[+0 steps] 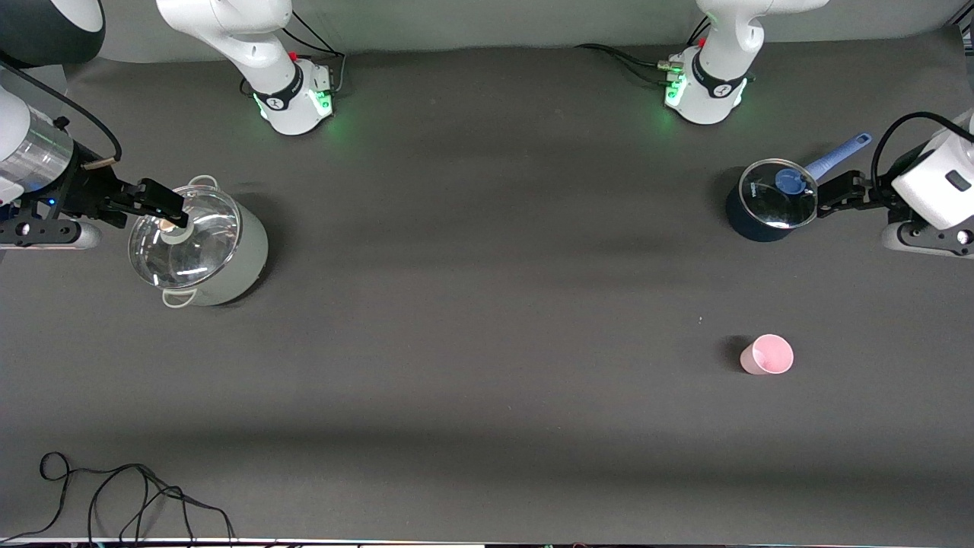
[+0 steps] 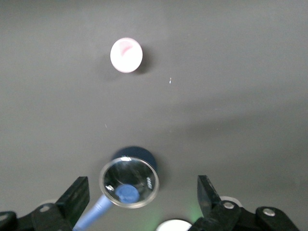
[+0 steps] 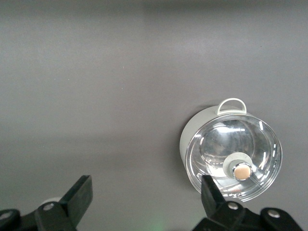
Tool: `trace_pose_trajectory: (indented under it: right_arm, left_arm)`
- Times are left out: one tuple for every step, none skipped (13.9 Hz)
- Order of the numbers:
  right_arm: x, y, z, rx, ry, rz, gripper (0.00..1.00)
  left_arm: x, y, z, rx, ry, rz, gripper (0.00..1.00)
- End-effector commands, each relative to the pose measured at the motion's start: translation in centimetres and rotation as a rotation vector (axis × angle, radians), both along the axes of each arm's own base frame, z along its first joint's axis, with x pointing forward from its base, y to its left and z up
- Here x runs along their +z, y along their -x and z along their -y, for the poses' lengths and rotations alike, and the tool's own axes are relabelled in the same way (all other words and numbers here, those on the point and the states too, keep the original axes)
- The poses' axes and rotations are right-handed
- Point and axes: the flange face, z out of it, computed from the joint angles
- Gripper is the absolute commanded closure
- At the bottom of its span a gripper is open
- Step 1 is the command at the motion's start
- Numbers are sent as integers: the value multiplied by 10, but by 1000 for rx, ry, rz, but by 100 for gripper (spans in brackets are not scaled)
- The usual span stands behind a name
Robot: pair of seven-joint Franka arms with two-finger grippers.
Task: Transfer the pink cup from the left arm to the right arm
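Pink cup stands upright on the dark table, nearer the front camera than the lidded blue saucepan, toward the left arm's end. Left gripper hangs released over that saucepan, clearly the closer one. Right gripper, also spread empty, waits over the grey pot, well apart.

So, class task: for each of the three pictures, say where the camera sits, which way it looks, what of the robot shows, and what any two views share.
Front view: high across the table, facing both bases; left gripper over the blue saucepan, right gripper over the grey pot, both open.
Left wrist view: looks down past its own fingers.
Right wrist view: looks down past its own fingers.
Shared: front and left wrist views show the pink cup, upright on the table.
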Motion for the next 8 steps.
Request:
trace_pose_trajectory:
  right_arm:
    - [3,-2,1,9,14,4,0]
    - [3,-2,1,8,14,3,0]
    - [3,-2,1,6,14,2,0]
    - [3,-2,1,6,14,1,0]
    - [3,-2,1,6,14,1,0]
    - [2,-1,1,6,15,-4,0]
    - [2,-1,1,8,15,-5,0]
    - [2,0,0,5,15,-7,0]
  left_arm:
    - [3,-14,-29,-242,18,49,0]
    - [-2,-21,-43,-320,31,69,0]
    - [-11,-28,-57,-386,40,77,0]
    - [-20,-35,-74,-441,82,102,0]
    - [-34,-43,-98,-495,147,134,0]
    - [-48,-48,-120,-567,207,163,0]
    - [-69,-55,-138,-625,267,188,0]
    - [-90,-60,-158,-646,327,211,0]
